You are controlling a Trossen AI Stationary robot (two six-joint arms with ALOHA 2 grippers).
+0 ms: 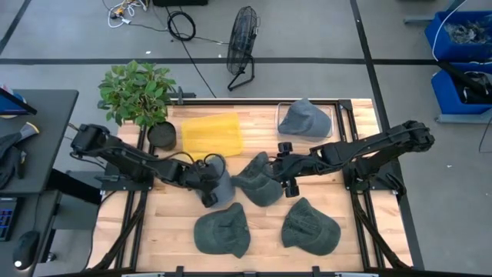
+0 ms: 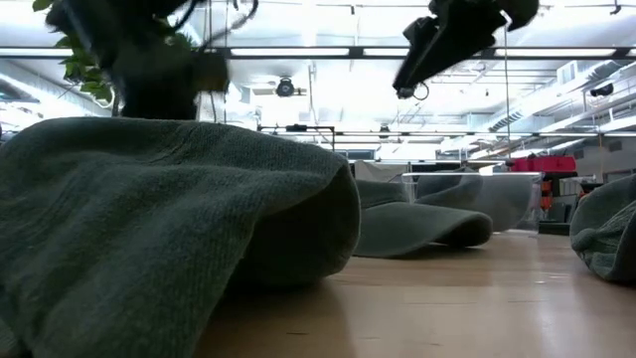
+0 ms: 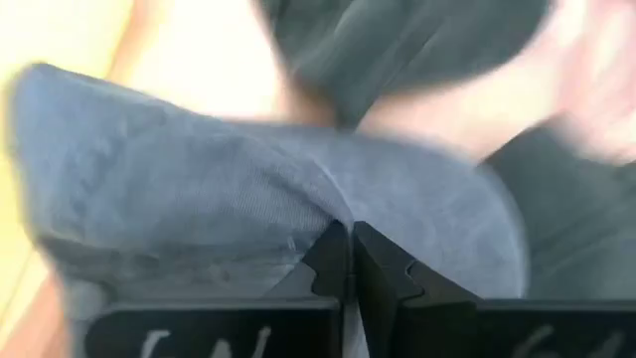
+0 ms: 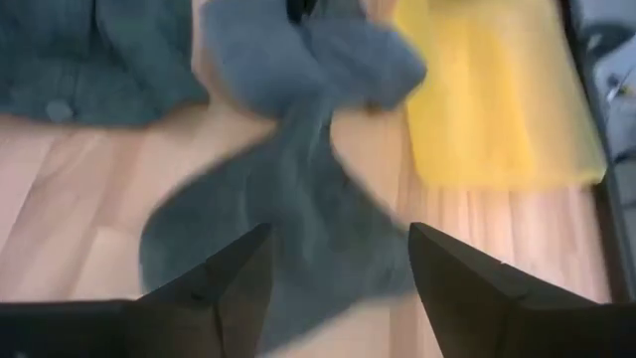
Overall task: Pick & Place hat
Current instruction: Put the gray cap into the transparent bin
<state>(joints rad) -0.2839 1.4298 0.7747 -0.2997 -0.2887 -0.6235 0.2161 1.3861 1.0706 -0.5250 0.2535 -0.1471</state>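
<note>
Your left gripper (image 3: pixel 350 261) has its two dark fingers pressed together on a fold of the grey-blue hat (image 3: pixel 248 199); the wrist view shows the fabric pinched right at the fingertips, so the grasp looks made. From above, that gripper (image 1: pixel 209 185) sits near the middle of the table with the grey-blue hat (image 1: pixel 219 178) bunched around it, just below the yellow bin (image 1: pixel 211 135) and just beside a dark green hat (image 1: pixel 257 181). Whether the hat is lifted clear of the wood you cannot tell from these views.

Your right gripper (image 4: pixel 333 264) is partly open with nothing between its fingers, hovering above that same dark green hat (image 4: pixel 288 239). In the high view it (image 1: pixel 286 168) reaches in from the right, over the hat's edge.

Further out, one grey hat (image 1: pixel 304 117) already lies in the clear container (image 1: pixel 330 115) at the far right corner, so by the look of it one placement is done. Two more dark green hats (image 1: pixel 223 231) (image 1: pixel 309 225) lie on the near part of the wooden table (image 1: pixel 361 231), untouched. A potted plant (image 1: pixel 138 92) stands by the far left corner.

So you are partway: one hat appears binned, one is in hand and not yet delivered, and three green hats remain on the table.
</note>
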